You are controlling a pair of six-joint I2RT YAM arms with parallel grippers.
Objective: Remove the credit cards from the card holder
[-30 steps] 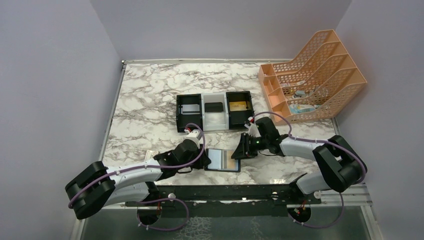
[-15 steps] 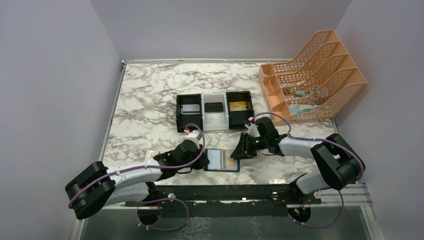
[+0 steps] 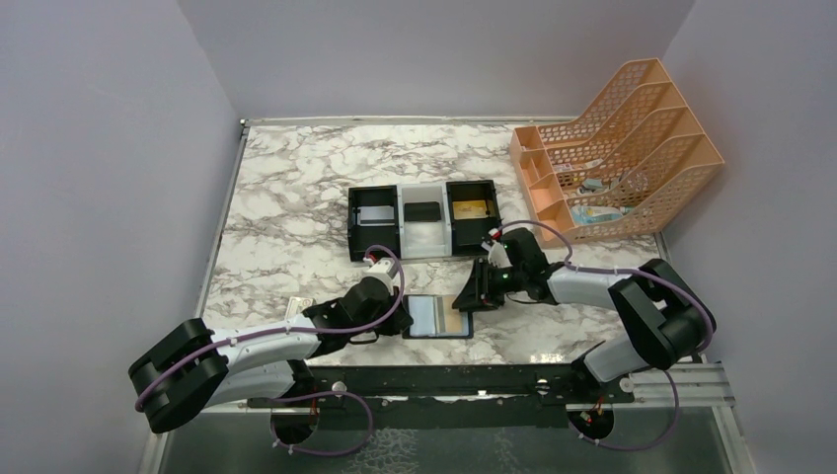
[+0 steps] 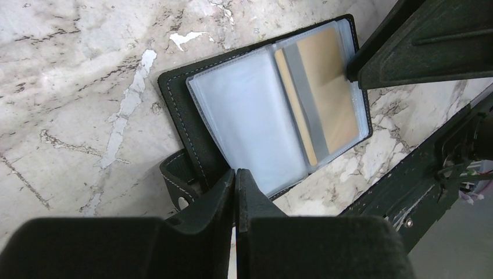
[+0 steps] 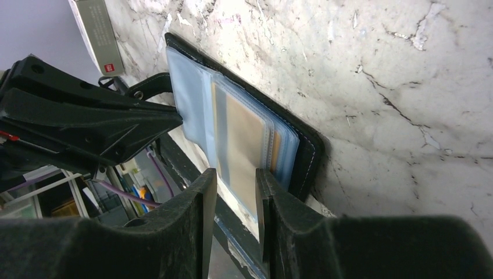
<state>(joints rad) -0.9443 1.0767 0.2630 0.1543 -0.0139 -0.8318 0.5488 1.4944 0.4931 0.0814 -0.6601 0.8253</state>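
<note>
Jaws of left gripper: squeezed together on card holder pocket edge.
Jaws of right gripper: a bit apart, gold card end between them.

Matt black stitched card holder with glossy clear plastic sleeves

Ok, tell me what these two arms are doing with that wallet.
The left claw is pinched shut on the edge of the open card holder, which lies on the marble table. The right claw, jaws apart, sits at the end of the gold-tan card. That card is not out of its clear pocket yet.
</note>
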